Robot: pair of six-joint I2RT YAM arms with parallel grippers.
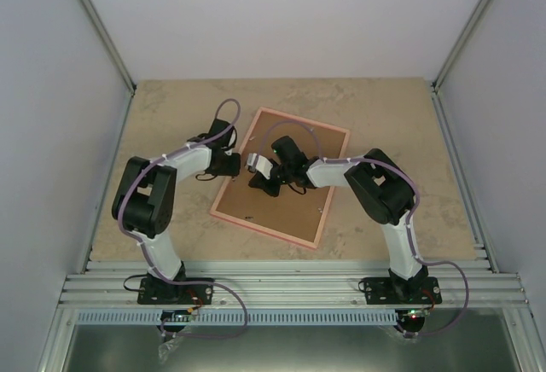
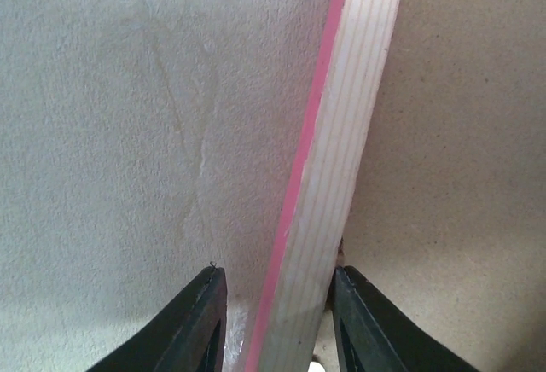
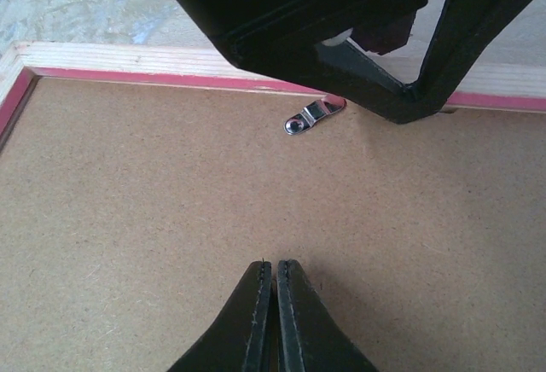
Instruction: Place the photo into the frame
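The pink frame (image 1: 263, 230) lies face down in the middle of the table, filled by the plain brown backing board (image 1: 299, 206). The photo is hidden. My left gripper (image 1: 240, 165) is open and straddles the frame's left rail (image 2: 341, 133). One finger (image 2: 200, 329) stands outside on the table. The other finger (image 2: 367, 329) is inside against the rail, over the board (image 2: 461, 176). My right gripper (image 3: 275, 270) is shut and empty, with its tips on the board (image 3: 171, 201). It also shows in the top view (image 1: 260, 183).
A small metal turn clip (image 3: 309, 116) sits at the inner edge of the frame rail (image 3: 128, 58), right by the left gripper's black body (image 3: 341, 14). The beige table (image 1: 392, 107) is walled by grey panels. Both arms reach in close together.
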